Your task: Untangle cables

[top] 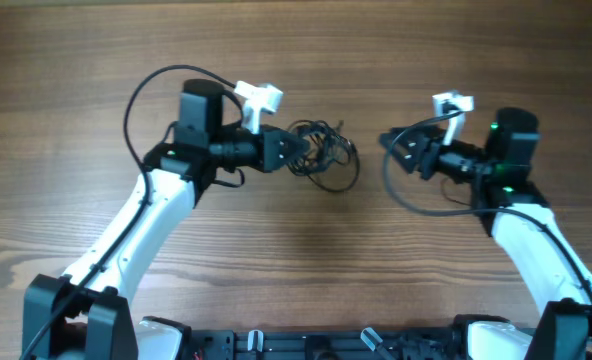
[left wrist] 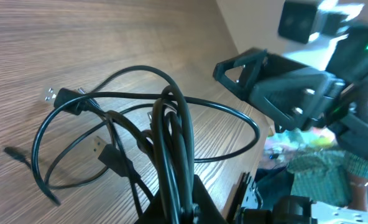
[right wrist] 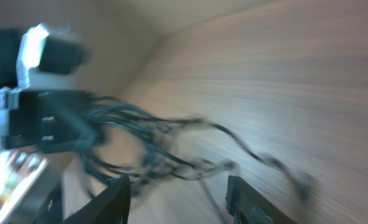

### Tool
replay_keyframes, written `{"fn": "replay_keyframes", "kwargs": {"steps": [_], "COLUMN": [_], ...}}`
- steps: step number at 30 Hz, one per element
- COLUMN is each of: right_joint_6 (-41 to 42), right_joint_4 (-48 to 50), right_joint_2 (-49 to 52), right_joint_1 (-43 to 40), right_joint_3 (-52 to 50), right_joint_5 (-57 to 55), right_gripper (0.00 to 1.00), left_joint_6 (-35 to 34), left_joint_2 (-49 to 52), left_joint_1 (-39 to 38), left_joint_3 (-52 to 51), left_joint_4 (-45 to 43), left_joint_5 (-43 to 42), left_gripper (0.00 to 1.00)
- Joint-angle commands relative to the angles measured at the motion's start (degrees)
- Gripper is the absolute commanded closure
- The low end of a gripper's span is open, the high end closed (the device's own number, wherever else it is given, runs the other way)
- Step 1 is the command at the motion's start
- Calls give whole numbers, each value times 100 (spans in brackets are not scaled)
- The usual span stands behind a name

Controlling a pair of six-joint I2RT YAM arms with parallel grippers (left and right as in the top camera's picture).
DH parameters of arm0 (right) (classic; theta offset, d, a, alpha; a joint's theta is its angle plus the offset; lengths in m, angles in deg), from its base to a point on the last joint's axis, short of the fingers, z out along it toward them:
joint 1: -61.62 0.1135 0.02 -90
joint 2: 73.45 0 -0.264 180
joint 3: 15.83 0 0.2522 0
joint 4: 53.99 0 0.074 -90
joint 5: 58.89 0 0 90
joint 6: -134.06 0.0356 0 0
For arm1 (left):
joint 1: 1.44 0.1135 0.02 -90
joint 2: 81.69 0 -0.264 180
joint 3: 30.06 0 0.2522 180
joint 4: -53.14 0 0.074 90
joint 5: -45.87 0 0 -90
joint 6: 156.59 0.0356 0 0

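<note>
Cables clamped in left claw; right claw agape, well apart across wood tabletop.

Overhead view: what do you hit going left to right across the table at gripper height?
left arm → cables, held at their left side by the left jaws → strip of table → right jaws, open → right arm

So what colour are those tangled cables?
The cables are black, one plug tip silvery; clearest in the left wrist view.
</note>
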Motion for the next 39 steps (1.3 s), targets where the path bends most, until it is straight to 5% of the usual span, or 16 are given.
{"fn": "replay_keyframes", "kwargs": {"steps": [1, 4, 9, 10, 11, 16, 19, 22, 25, 27, 29, 31, 33, 39], "right_joint_6": [-164, 116, 1578, 2039, 2312, 2184, 1939, 2457, 3134, 3215, 4133, 5254, 5530, 5510], "right_joint_4": [411, 382, 1585, 2000, 2236, 866, 42, 208, 304, 1097, 2756, 4822, 5768, 5477], "right_joint_2": [7, 7, 7, 7, 7, 9, 22, 179, 310, 319, 319, 321, 319, 321], "right_joint_1": [737, 1158, 1187, 1187, 1172, 542, 863, 1276, 1292, 1283, 1196, 1016, 734, -852], "right_joint_3": [-31, -31, -31, -31, -31, -31, -31, -31, -31, -31, -31, -31, -31, -31], "right_joint_5": [201, -22, 1694, 1803, 1751, 450, 369, 334, 450, 927, 1003, 634, -2, -647], "right_gripper": [47, 50, 65, 65, 47, 48, 48, 49, 62, 65, 66, 68, 67, 71], "left_joint_6": [205, 203, 205, 205, 205, 205, 205, 205, 205, 205, 205, 205, 208, 205], "left_joint_2": [-140, -142, -140, -140, -142, -142, -142, -142, -142, -142, -142, -142, -142, -142], "left_joint_1": [-520, -872, -984, -986, -986, -986, -986, -986, -986, -986, -988, -1032, -1132, -1252], "left_joint_3": [55, 55, 52, 52, 55, 55, 55, 55, 52, 52, 52, 52, 52, 52], "left_joint_4": [-35, -37, -22, -9, 7, 31, 26, 31, 28, 35, 109, 356, 640, 1674], "left_joint_5": [584, 1073, 1176, 1174, 1174, 1169, 1169, 1169, 1169, 1172, 1169, 1172, 1174, 2286], "left_gripper": [96, 96, 96, 96, 96, 96, 96, 96, 96, 96, 96, 96, 96, 96]}}
